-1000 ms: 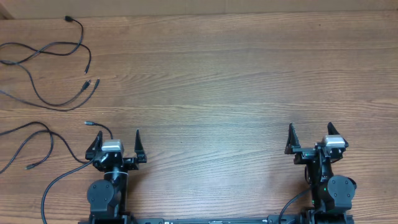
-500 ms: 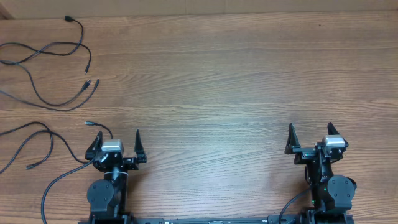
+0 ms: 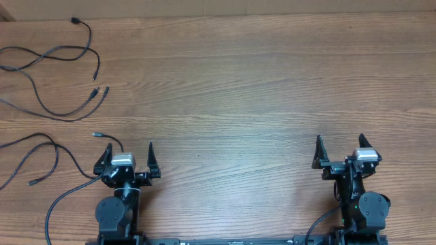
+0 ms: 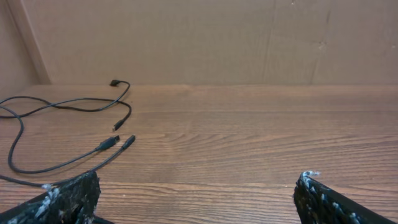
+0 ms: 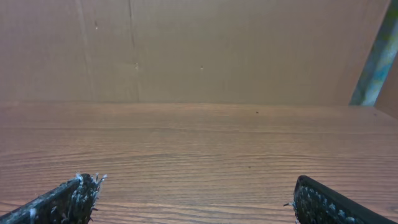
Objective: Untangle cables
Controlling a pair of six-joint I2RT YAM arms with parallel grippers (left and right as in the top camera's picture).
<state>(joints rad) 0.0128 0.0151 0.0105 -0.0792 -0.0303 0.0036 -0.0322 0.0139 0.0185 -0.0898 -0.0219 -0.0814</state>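
Observation:
The cables lie as loose thin black strands at the table's far left. One group (image 3: 75,21) curls along the back left corner, with two small plug ends (image 3: 96,92) side by side. Another strand, with its plug (image 3: 96,135), loops near the front left and runs just beside my left gripper (image 3: 129,146). This gripper is open and holds nothing. The left wrist view shows the same strands and plug ends (image 4: 112,142) ahead and to the left of the left gripper (image 4: 199,175). My right gripper (image 3: 340,138) stands open at the front right, far from any cable, over bare wood (image 5: 196,180).
A brown cardboard wall (image 4: 186,37) closes off the back of the wooden table (image 3: 231,82). A greenish post (image 5: 376,62) stands at the back right. Thicker black arm wires (image 3: 54,204) trail from the bases at the front edge.

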